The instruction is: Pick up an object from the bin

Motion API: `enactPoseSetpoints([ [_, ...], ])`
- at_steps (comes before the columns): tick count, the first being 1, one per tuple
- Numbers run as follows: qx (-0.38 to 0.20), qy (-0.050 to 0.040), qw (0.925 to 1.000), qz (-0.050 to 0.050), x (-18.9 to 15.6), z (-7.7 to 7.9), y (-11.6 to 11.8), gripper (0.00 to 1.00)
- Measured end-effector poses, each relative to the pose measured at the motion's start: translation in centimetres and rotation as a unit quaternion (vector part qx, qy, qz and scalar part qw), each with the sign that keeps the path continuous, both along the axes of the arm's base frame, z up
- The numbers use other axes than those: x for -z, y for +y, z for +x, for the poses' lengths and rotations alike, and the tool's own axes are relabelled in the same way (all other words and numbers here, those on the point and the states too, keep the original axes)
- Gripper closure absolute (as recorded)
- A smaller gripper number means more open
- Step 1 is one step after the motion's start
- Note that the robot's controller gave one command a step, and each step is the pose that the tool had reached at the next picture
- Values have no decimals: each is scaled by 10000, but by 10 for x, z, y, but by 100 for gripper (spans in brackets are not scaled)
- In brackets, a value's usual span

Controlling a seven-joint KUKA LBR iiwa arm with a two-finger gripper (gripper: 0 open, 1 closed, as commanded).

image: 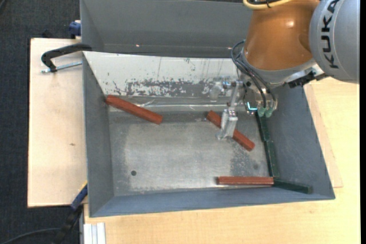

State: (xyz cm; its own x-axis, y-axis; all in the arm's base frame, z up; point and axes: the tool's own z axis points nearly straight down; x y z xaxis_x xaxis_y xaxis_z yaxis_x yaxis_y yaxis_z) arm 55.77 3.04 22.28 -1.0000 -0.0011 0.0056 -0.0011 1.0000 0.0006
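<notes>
You had the gripper (227, 126) over the slanted red-brown stick's (245, 141) middle, likely for a balanced lift; spread or pinching, I couldn't tell.

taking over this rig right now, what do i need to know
Gripper: low in the bin, over the middle red-brown stick; grip cannot be told.
Others: back-left red-brown stick; front red-brown stick by the near wall; dark green stick along the right wall.
Done: nothing is lifted.
Left: grasp one thing and raise it out.
</notes>
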Motion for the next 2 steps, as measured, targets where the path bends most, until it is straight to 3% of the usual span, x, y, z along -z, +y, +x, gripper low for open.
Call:
enactPoseSetpoints([
  [1,58,-15,10000,11,156,8,98,0],
  [2,805,-67,9967,21,150,37,166,0],
])
